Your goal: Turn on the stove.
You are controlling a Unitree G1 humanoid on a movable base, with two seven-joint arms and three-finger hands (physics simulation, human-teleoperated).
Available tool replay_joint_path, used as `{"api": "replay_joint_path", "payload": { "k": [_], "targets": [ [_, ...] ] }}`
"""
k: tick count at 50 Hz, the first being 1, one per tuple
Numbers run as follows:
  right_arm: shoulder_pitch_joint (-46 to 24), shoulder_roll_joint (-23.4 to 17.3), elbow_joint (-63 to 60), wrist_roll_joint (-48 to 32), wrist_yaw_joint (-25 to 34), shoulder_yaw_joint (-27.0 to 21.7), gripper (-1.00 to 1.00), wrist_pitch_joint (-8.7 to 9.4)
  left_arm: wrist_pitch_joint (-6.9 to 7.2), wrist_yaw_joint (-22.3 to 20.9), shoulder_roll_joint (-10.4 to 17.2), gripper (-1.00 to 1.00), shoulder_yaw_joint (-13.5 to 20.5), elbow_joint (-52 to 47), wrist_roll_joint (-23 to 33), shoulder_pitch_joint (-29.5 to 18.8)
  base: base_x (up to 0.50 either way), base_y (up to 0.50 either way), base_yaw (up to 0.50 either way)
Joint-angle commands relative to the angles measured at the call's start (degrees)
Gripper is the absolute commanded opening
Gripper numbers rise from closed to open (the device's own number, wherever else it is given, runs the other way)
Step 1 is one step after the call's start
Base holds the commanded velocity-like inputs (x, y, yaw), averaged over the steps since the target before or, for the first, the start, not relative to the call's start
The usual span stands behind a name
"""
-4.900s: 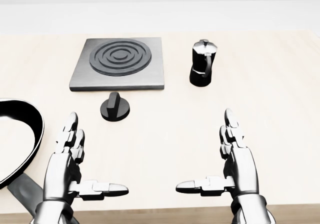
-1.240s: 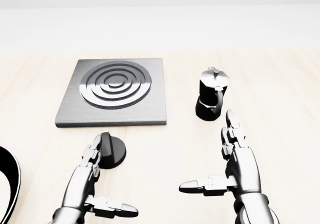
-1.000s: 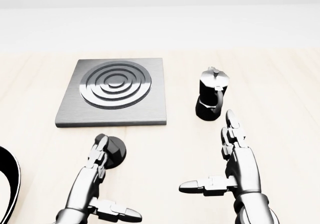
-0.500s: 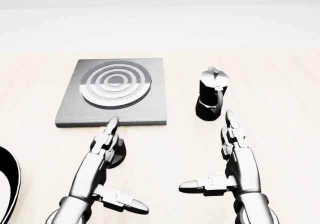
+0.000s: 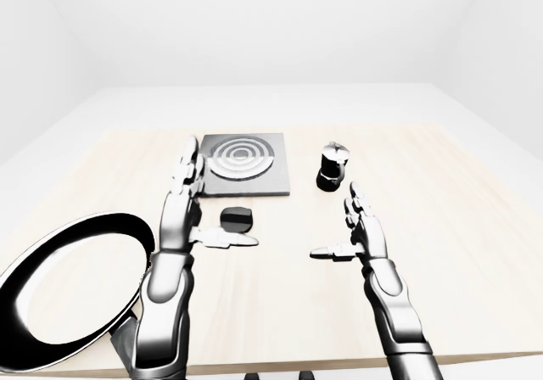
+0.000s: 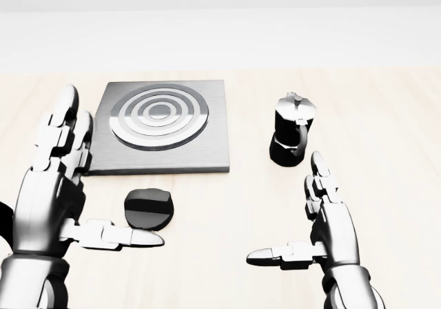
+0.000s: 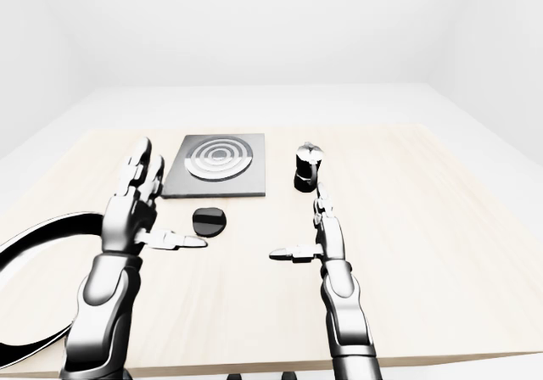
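Head view: we see the stove (image 6: 160,126) above the knob (image 6: 147,208).
Left hand (image 6: 52,198): open, fingers spread, knob just above its thumb.
Right hand (image 6: 329,226): open, idle.
Our risk: a raised left hand may sweep past the knob.
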Motion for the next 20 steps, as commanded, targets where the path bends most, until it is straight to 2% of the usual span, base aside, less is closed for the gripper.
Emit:
{"api": "replay_joint_path", "payload": {
  "k": [1,8,11,13,15,18,20],
  "targets": [
    [-0.16,0.0,0.82,0.07,-0.14,-0.04,1.0,-0.53,0.0,0.67,1.19,1.0,4.31,-13.7,-2.61,-0.15,0.0,0.0,0.0],
    [-0.35,-0.07,1.06,0.23,-0.16,-0.17,1.0,-0.46,0.0,0.82,2.11,1.0,7.18,-24.73,-4.72,-0.99,0.0,0.0,0.0],
    [-0.45,-0.1,1.37,0.25,-0.21,-0.22,1.0,-0.58,0.0,1.09,2.75,1.0,9.58,-29.36,-7.09,-2.18,0.0,0.0,0.0],
    [-0.19,-0.02,0.65,0.14,-0.32,-0.06,1.0,-0.08,0.0,1.73,4.09,1.0,12.62,-35.17,-10.29,-4.09,0.0,0.0,0.0],
    [-0.16,-0.03,0.47,0.17,-0.32,-0.08,1.0,0.13,0.0,2.45,5.36,1.0,14.09,-37.56,-11.68,-4.95,0.0,0.0,0.0],
    [-0.36,-0.07,0.97,0.22,-0.3,-0.17,1.0,-0.1,0.0,6.9,10.43,1.0,15.76,-37.89,-17.43,-4.5,0.0,0.0,0.0],
    [-0.44,-0.07,1.18,0.27,-0.33,-0.2,1.0,-0.19,0.0,11.91,15.58,1.0,16.53,-37.89,-23.03,-3.39,0.0,0.0,0.0]
  ]
}}
